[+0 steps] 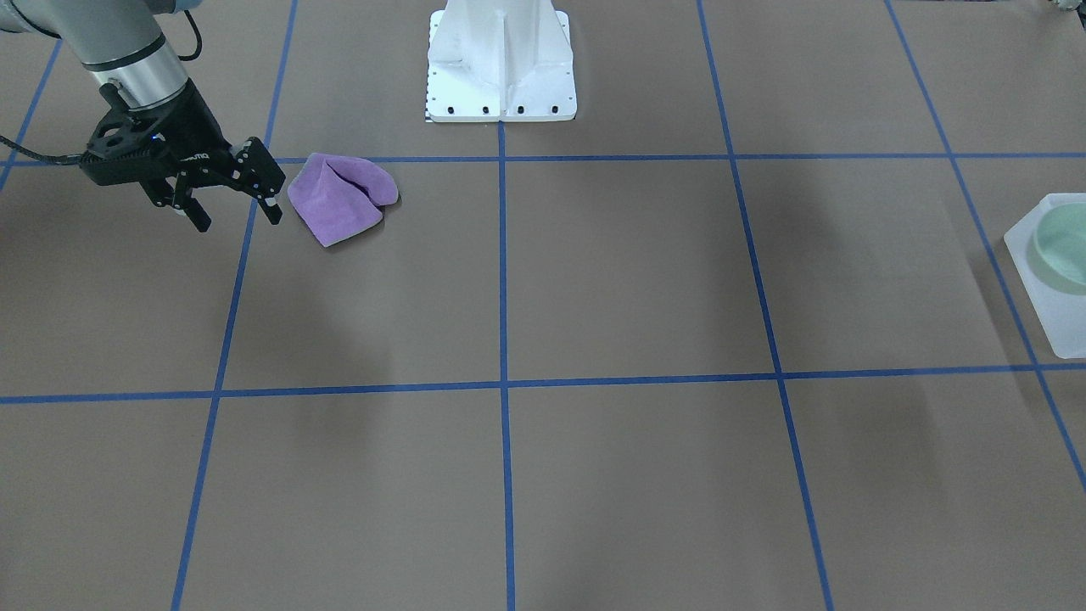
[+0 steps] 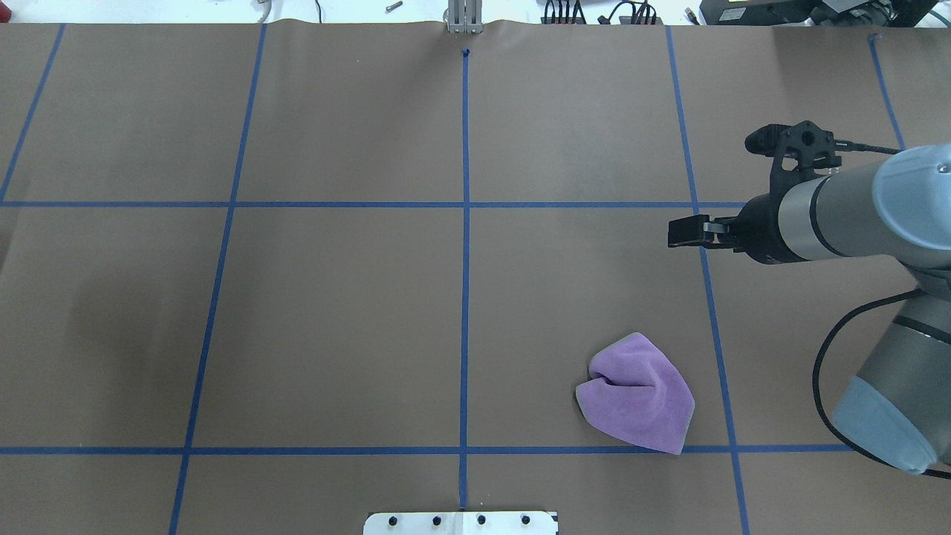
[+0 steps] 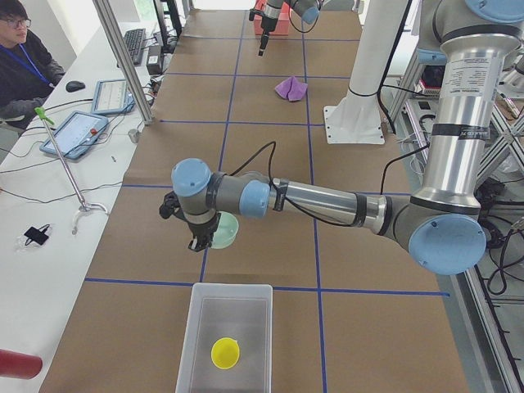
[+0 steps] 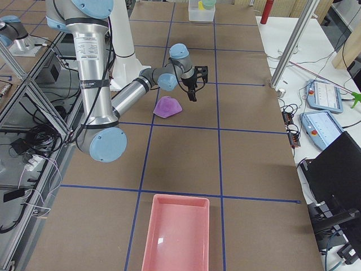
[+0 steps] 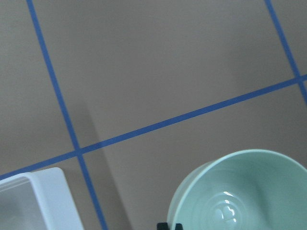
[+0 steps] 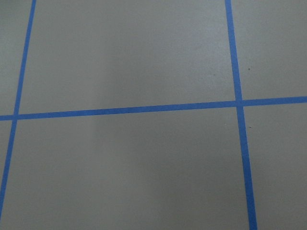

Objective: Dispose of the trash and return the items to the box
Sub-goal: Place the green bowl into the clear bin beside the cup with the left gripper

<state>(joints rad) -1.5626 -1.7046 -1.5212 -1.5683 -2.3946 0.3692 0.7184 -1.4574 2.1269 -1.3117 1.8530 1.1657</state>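
My left gripper (image 3: 199, 241) is shut on the rim of a pale green bowl (image 3: 228, 232) and holds it above the table, just beyond the frosted white box (image 3: 196, 327). In the left wrist view the bowl (image 5: 240, 196) fills the lower right and the box corner (image 5: 29, 206) the lower left. A yellow cup-like item (image 3: 226, 353) lies in the box. A crumpled purple cloth (image 1: 344, 199) lies on the table. My right gripper (image 1: 229, 199) is open and empty, hovering just beside the cloth (image 2: 639, 394).
The white robot pedestal (image 1: 501, 59) stands at the table's back middle. A long pink tray (image 4: 177, 234) sits at the table's right end. An operator sits at a side desk (image 3: 16, 57). Blue tape lines grid the brown table.
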